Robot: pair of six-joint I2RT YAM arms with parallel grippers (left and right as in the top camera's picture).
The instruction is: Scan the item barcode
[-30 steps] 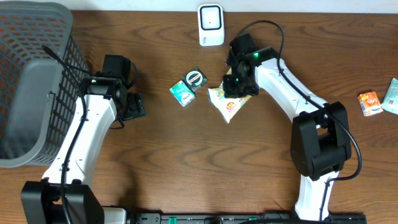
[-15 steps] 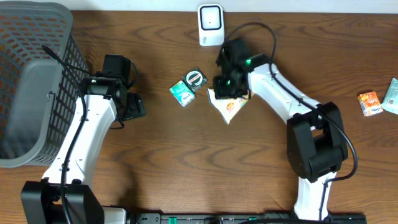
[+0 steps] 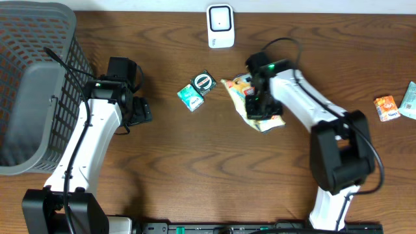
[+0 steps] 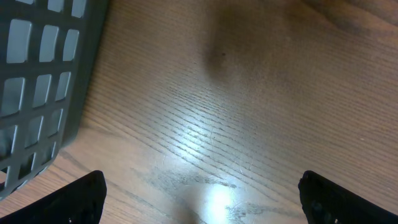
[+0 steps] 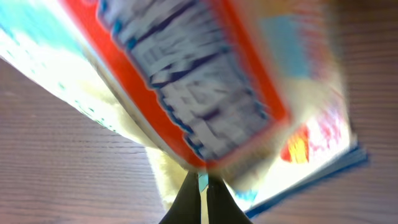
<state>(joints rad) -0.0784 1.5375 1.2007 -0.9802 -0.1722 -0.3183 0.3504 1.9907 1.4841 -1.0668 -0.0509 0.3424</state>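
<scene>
Pinching the snack packet (image 3: 237,86) w/ my right gripper (image 3: 258,107), fingers closed tight on its edge. In the right wrist view the pkt (image 5: 186,81) fills the frame, blurred, print in red & blue, w/ my fingertips (image 5: 200,186) meeting at the bottom. It sits mid-table, below & right of the white scanner (image 3: 220,26); can't tell if it's off the wood. My left gripper (image 3: 140,110) is spread wide w/ nothing in it, over bare wood just beside the grey basket (image 3: 32,84). Table (image 3: 195,169) is dark brown wood grain w/ a glare patch under my left fingers (image 4: 81,199). Two small green pkts (image 3: 190,97) lie left of the snack; an orange pkt (image 3: 386,107) sits far right.
</scene>
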